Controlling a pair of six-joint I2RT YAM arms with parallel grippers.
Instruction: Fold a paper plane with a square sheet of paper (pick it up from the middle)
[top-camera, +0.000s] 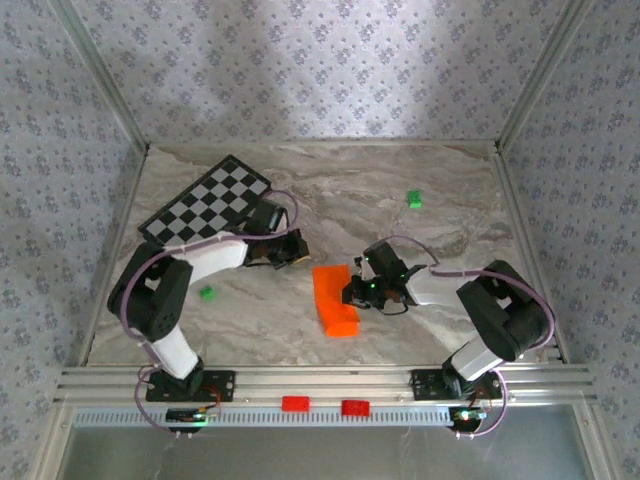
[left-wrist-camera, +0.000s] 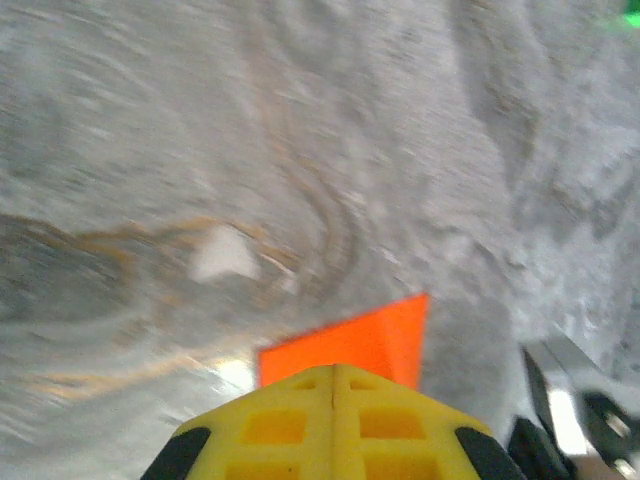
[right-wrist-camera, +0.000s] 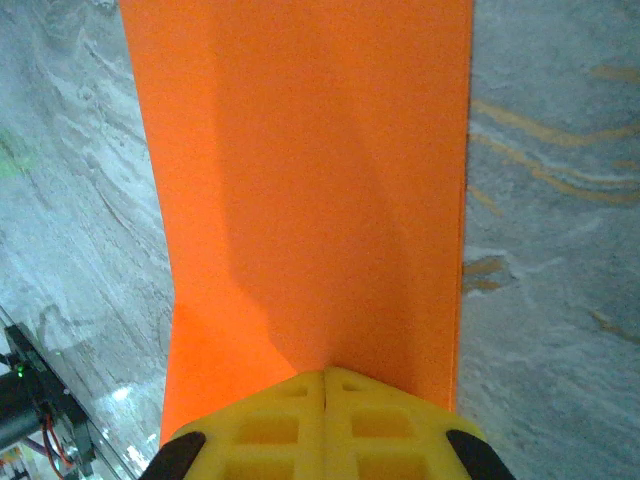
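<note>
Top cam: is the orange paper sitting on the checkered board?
No, the orange paper lies on the marble table near the middle, apart from the checkered board at the far left.

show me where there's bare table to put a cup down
Bare table lies between the checkered board and the far green block, and along the near edge in front of the orange paper. Crowded at centre, where the left gripper and right gripper flank the paper.

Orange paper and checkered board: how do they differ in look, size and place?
The orange paper is plain, the checkered board has black and white squares. The paper looks smaller than the board. The paper lies near the middle, the board at the far left. Both have straight edges.
</note>
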